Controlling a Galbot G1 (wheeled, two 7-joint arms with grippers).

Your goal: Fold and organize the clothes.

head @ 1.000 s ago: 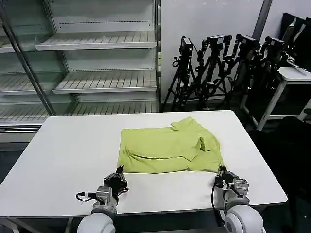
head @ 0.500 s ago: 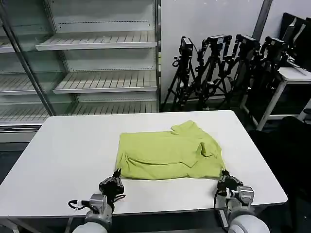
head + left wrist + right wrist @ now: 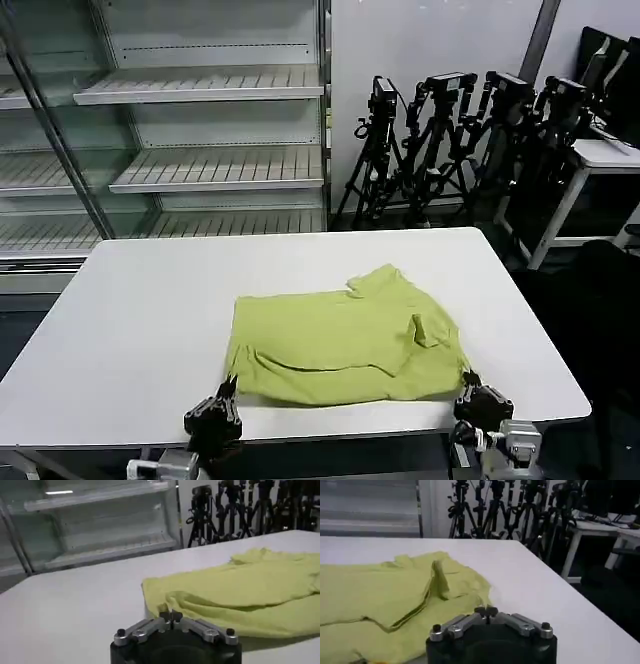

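The lime yellow-green shirt lies partly folded on the white table, its near hem close to the front edge and its collar toward the far side. My left gripper is at the shirt's near left corner, shut on the hem; in the left wrist view its tips pinch the fabric. At the near right corner, my right gripper is also shut on the hem. The right wrist view shows that gripper closed at the edge of the shirt.
Glass-fronted shelving stands behind the table at the left. Several black tripods stand at the back right, beside another white table. Bare tabletop lies left, right and beyond the shirt.
Both grippers have drawn back toward the table's front edge, and the shirt has slid with them, nearer to me and slightly left.
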